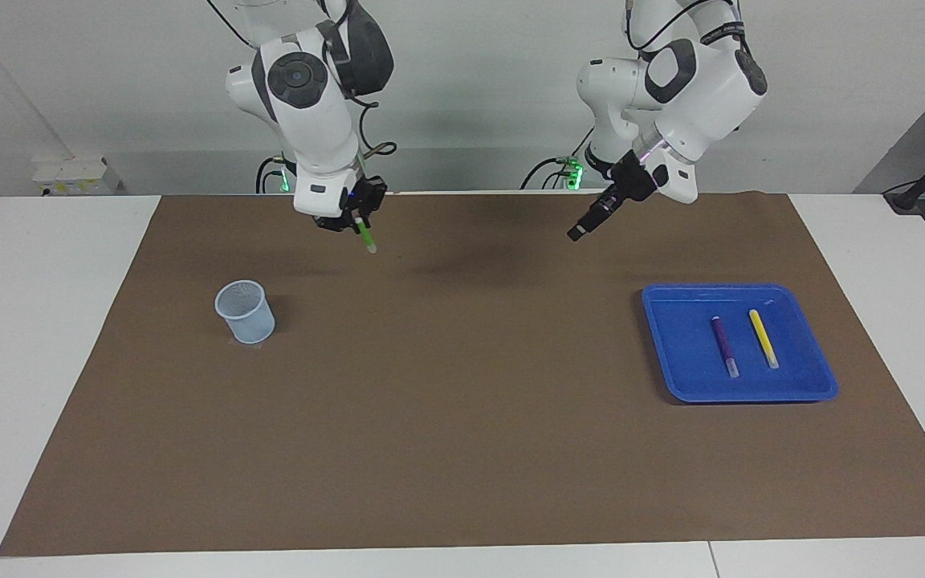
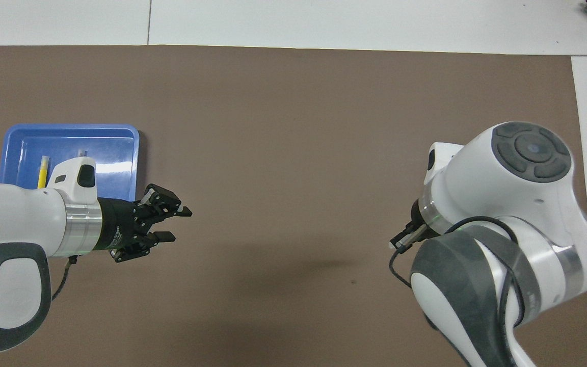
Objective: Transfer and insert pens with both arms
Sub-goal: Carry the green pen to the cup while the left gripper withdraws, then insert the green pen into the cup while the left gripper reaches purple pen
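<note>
Now my right hand is clamped on the bright green pen, which hangs tilted with its pale end pointing down, up in the air over the brown mat covering the bench. I hold it high and slanted, I judge, so that the tip can be lowered into the pale blue mesh cup standing upright toward my right arm's end of the bench (not yet over it, the pen is well apart from the rim). My left hand hovers over the mat just beside the blue plastic tray, fingers parted and holding nothing. In that tray the dark purple pen and the yellow pen lie side by side, apart, waiting their turn. My guess: the cup insertion comes next.
</note>
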`<action>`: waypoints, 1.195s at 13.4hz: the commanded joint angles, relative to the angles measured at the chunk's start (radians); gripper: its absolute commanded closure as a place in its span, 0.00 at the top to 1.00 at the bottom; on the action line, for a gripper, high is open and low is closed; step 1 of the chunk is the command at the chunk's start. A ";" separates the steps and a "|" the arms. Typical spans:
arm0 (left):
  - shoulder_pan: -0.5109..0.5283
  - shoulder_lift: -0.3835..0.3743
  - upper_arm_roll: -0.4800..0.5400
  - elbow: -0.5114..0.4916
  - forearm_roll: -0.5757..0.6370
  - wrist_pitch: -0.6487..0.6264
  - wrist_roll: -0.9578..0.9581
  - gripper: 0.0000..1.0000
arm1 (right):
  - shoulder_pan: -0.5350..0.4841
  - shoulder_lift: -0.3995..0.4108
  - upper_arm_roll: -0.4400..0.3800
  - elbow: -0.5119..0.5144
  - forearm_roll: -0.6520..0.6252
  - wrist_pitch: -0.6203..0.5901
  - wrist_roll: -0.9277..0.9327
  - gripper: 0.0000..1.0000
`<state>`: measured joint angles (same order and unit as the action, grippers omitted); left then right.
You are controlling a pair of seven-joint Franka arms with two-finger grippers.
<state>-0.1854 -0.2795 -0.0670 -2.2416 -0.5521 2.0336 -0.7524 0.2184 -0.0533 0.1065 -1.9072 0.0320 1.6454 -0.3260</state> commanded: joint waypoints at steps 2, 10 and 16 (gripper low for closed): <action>0.095 -0.026 0.000 -0.001 0.147 -0.056 0.292 0.61 | -0.063 -0.019 0.013 -0.030 -0.217 0.005 -0.275 0.00; 0.251 0.005 0.001 0.010 0.441 -0.039 0.787 0.60 | -0.218 -0.033 0.013 -0.147 -0.254 0.224 -0.665 0.00; 0.326 0.169 0.003 0.079 0.474 0.068 0.875 0.60 | -0.286 -0.030 0.013 -0.207 -0.258 0.323 -0.745 0.00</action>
<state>0.1130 -0.1805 -0.0584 -2.2181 -0.1020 2.0822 0.0902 -0.0353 -0.0610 0.1071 -2.0737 -0.1996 1.9303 -1.0417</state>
